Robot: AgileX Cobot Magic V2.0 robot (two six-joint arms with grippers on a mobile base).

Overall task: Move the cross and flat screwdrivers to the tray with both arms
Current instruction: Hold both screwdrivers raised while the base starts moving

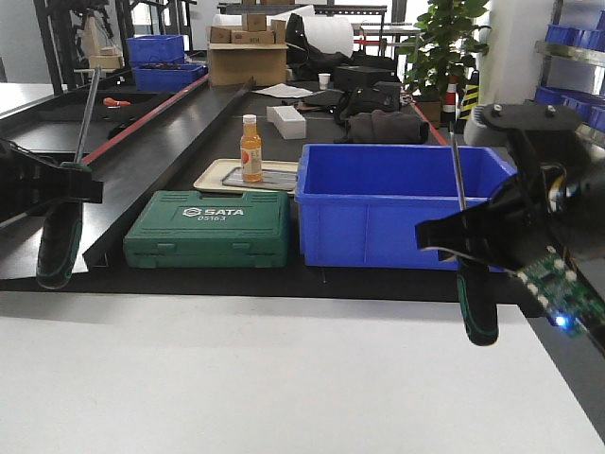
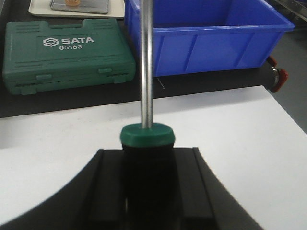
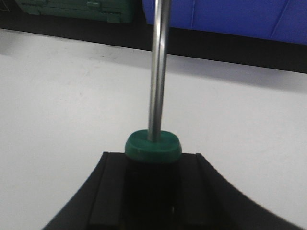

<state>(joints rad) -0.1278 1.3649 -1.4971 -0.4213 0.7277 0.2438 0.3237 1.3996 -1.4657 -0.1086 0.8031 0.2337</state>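
left gripper (image 1: 68, 186) grips left screwdriver (image 1: 59, 248) | right gripper (image 1: 465, 238) grips right screwdriver (image 1: 478, 305)

I see a white table (image 1: 284, 378) up close and a long black table (image 1: 161, 161) behind it. Far back stand a leafy green plant (image 1: 446, 43), a big brown cardboard box (image 1: 248, 63) and a tall white pillar (image 1: 515, 52).

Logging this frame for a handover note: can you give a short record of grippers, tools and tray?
left gripper: shut on left screwdriver, held in the air, shaft up
right gripper: shut on right screwdriver, shaft up
tip types: cannot tell
tray: behind green toolbox, holds orange bottle, no screwdrivers
blue bin: right of green toolbox
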